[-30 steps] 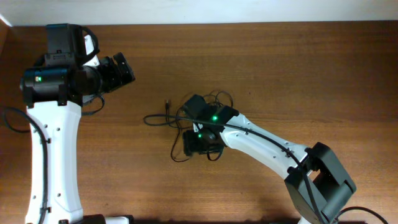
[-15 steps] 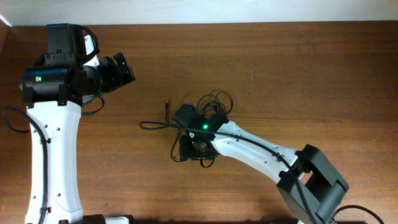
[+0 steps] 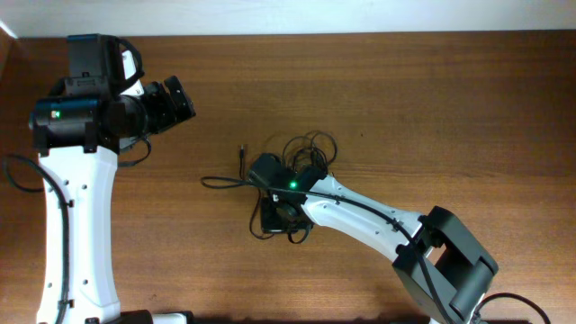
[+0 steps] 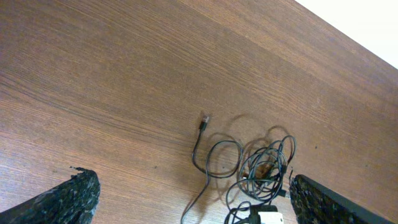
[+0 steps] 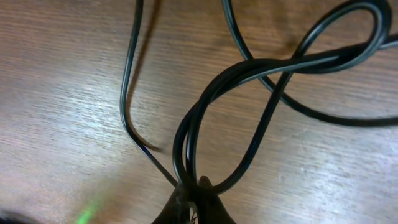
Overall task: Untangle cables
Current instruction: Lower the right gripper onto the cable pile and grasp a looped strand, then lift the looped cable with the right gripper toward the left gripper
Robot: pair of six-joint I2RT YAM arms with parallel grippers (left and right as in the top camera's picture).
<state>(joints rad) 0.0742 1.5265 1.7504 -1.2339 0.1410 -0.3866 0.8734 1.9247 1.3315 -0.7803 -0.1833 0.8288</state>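
The right gripper (image 5: 194, 198) has just snapped shut, pinching a few strands of the cables (image 5: 249, 68) at its very tips. A moment ago its jaws stood apart as it slid left over the heap. The bundle lies in the middle of the table (image 3: 432, 108), still knotted, with one plug (image 4: 202, 119) trailing free. With a hold made, a pull outward looks like the next step. The left gripper (image 4: 193, 196) hangs wide open and well apart from the cables, holding nothing.
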